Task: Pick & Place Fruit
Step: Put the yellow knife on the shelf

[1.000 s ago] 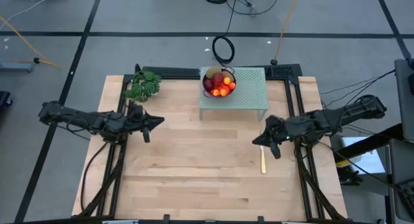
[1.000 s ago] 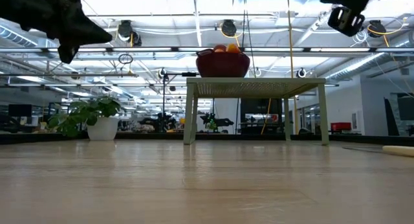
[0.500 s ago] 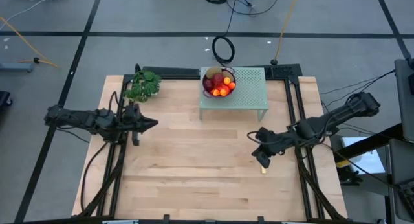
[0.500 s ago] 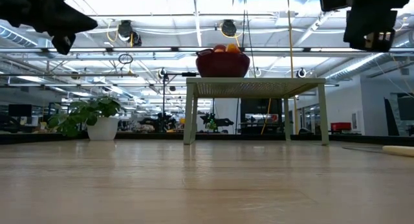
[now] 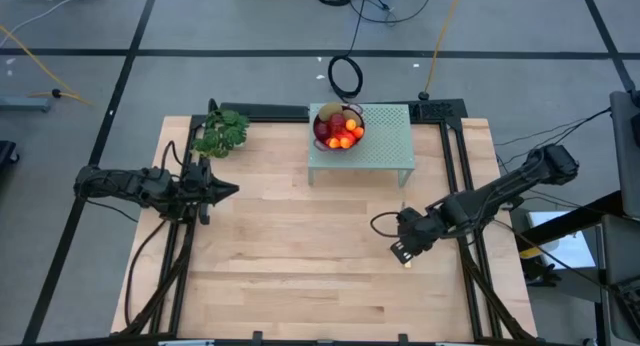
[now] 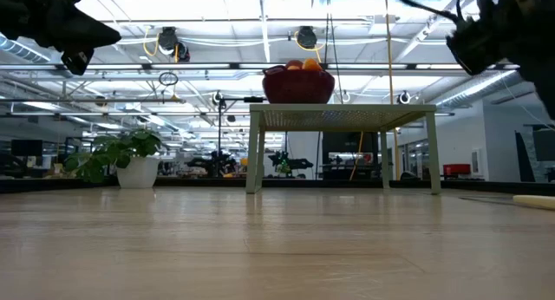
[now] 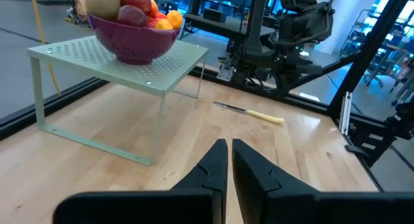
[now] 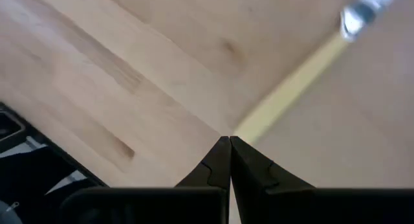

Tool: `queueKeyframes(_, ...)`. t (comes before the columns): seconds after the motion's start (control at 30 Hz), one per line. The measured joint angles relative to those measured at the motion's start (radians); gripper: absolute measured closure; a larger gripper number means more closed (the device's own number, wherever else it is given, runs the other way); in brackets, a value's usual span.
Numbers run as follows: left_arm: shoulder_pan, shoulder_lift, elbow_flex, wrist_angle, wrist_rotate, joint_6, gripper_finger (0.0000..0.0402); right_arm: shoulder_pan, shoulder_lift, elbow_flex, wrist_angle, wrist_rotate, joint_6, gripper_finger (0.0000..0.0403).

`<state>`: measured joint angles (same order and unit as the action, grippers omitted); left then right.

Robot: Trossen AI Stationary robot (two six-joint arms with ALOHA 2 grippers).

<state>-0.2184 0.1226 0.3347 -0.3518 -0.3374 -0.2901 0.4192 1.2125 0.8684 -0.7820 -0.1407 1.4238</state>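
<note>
The fruit [image 5: 338,126] lies heaped in a dark red bowl [image 7: 132,43]. The bowl stands on a pale green perforated stand [image 5: 385,151] at the middle of the table's far side. In the left wrist view a kiwi and red and orange pieces [image 7: 129,4] show above the bowl's rim. My left gripper [image 5: 232,189] is shut and empty. It hovers level over the table's left part and points toward the stand. My right gripper [image 5: 400,251] is shut and empty too. It points down, a little above the yellow knife handle [image 8: 291,88] at the right.
A yellow-handled knife [image 7: 259,114] lies on the table near the right edge, under my right gripper. A green leafy bunch [image 5: 222,131] sits at the far left corner. Bare wood [image 5: 300,256] spreads across the middle and near side.
My right gripper has come down and moved toward the near edge and a little left. It has tipped from nearly level to pointing down and has rolled about its own axis. My left gripper has drawn back toward the table's left edge, rolling slightly. Both have stayed shut.
</note>
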Motion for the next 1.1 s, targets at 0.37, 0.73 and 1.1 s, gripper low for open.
queueKeyframes(0.37,0.0,0.0,0.0,-0.021,-0.003,0.0,0.0397,-0.001,0.03,0.0,-0.018,-0.094,0.18,0.0401)
queueKeyframes(0.73,0.0,0.0,0.0,-0.02,-0.002,-0.003,0.0377,-0.001,0.03,-0.046,-0.011,-0.043,0.211,0.031)
queueKeyframes(1.1,0.0,0.0,0.0,-0.019,-0.002,-0.002,0.0397,-0.007,0.03,-0.159,0.091,-0.04,0.309,0.0234)
